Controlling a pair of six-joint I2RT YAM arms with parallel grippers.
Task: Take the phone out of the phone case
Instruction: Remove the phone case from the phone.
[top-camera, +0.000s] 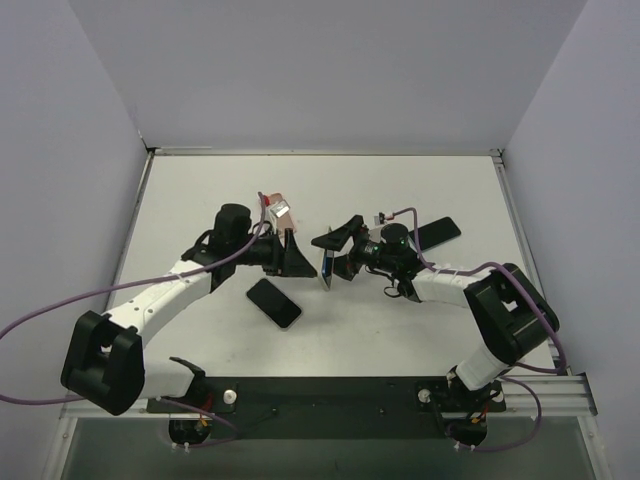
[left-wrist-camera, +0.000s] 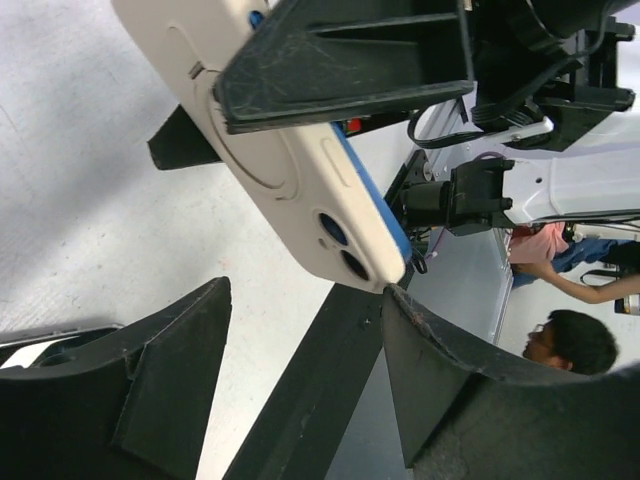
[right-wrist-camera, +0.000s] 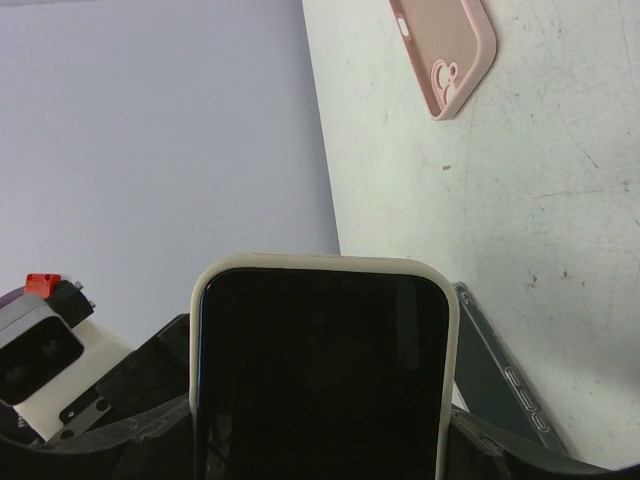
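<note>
The phone in its cream case (top-camera: 325, 268) is held on edge above the table's middle, between both grippers. My right gripper (top-camera: 338, 252) is shut on it. In the right wrist view the black screen (right-wrist-camera: 320, 380) faces the camera with the cream rim around it, and the gripper (right-wrist-camera: 320, 425) clamps its sides. In the left wrist view the case's back with camera holes (left-wrist-camera: 300, 190) shows, with a blue phone edge. My left gripper (left-wrist-camera: 305, 290) is open and empty; its right fingertip (left-wrist-camera: 400, 305) is at the case's lower corner. It sits just left of the phone (top-camera: 298, 255).
A black phone (top-camera: 273, 302) lies on the table below the left gripper, also in the right wrist view (right-wrist-camera: 500, 385). A pink case (top-camera: 277, 208) lies behind the left wrist, also in the right wrist view (right-wrist-camera: 445, 50). Another dark phone (top-camera: 437, 233) lies right of the right gripper.
</note>
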